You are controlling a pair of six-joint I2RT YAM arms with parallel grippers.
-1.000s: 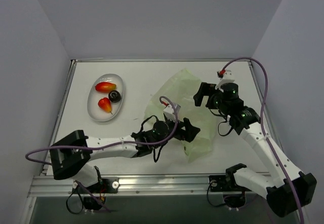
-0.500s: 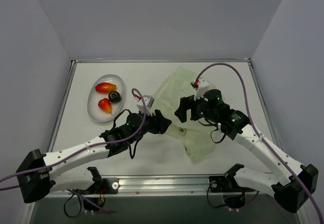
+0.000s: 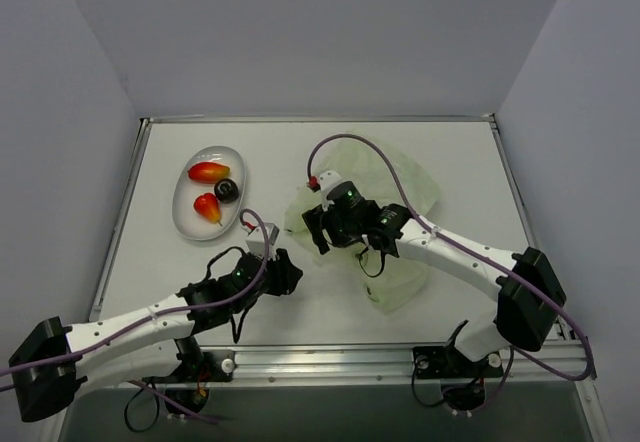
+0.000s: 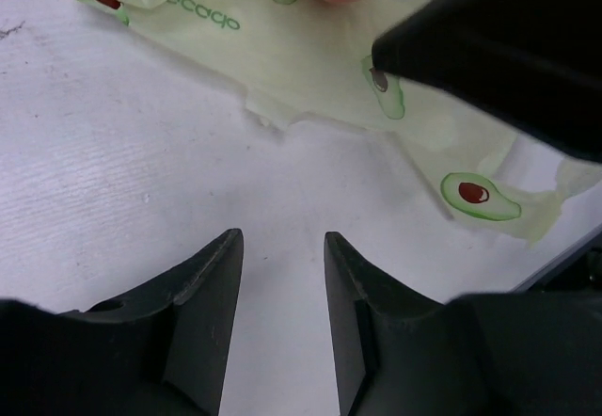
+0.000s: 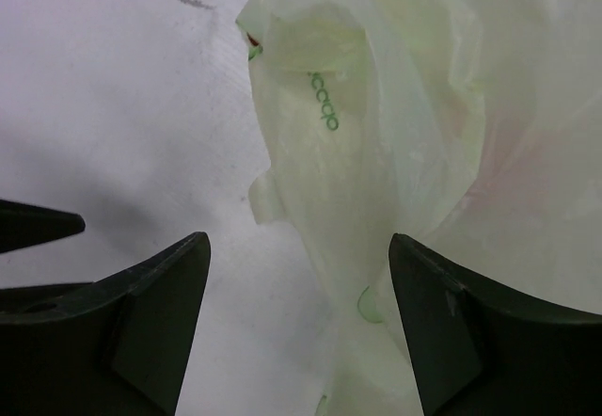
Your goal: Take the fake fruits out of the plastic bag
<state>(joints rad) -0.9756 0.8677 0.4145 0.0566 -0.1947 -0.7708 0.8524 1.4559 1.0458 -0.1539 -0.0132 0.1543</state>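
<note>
Both open, empty: L gripper [image 4: 279, 239] narrow, R gripper [image 5: 299, 243] wide over bag [image 5: 395, 105] edge.

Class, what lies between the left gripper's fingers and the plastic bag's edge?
Between left gripper and plastic bag: only bare table, clearest in left wrist view.

This looks like a robotics lab test cell. A bare white table [image 3: 300, 152] is boxed in by plain pale walls [image 3: 300, 42] on the left, far and right sides. The left arm [image 3: 150, 317] and right arm [image 3: 470, 257], both white-and-black machines, are bolted to a metal rail [image 3: 330, 360] along the near edge, and purple cables [image 3: 372, 143] loop loosely over them.
</note>
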